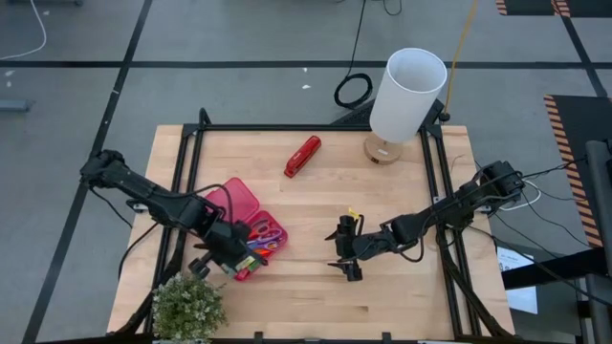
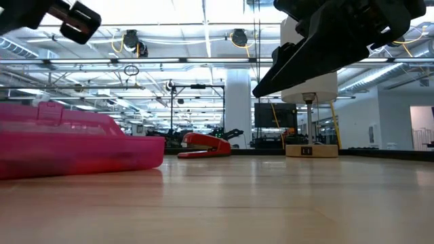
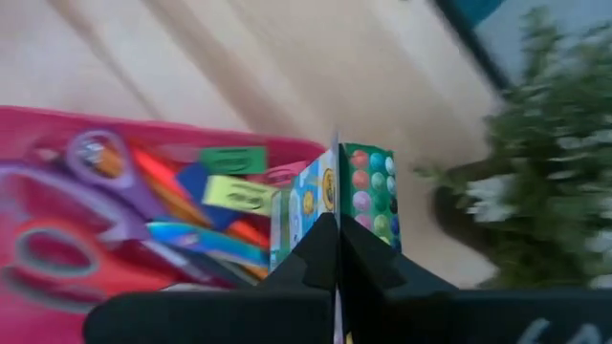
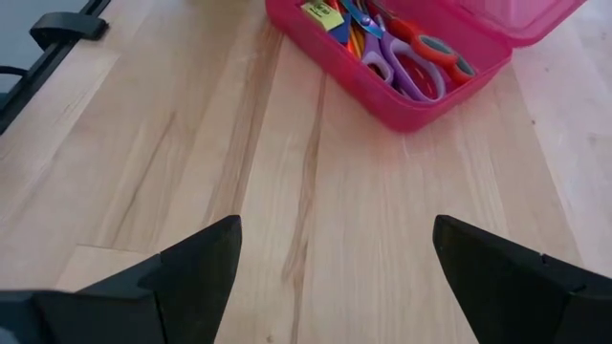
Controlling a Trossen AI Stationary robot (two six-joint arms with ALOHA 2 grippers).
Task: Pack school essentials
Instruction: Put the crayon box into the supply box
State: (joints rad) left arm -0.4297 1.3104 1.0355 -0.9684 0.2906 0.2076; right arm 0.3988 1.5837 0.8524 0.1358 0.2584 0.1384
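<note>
From above, the left gripper sits over the near end of the open see-through pink plastic case on the wooden table, and the right gripper waits mid-table. The left wrist view shows its 2 fingers pinched tight on thin, colourful sticker sheets, beside purple-handled scissors in the case. The right wrist view shows its 2 fingers spread wide, holding nothing, with red-handled scissors in the case.

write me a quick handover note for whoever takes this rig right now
Left gripper: shut on the thin sticker sheets, held at the near edge of the open pink case, beside the potted plant.
Right gripper: open, holding nothing, above bare table facing the case.
Done: purple scissors, red-handled scissors, pens and erasers lie in the case.
Left: release the sticker sheets into the case. Red stapler stays out.
</note>
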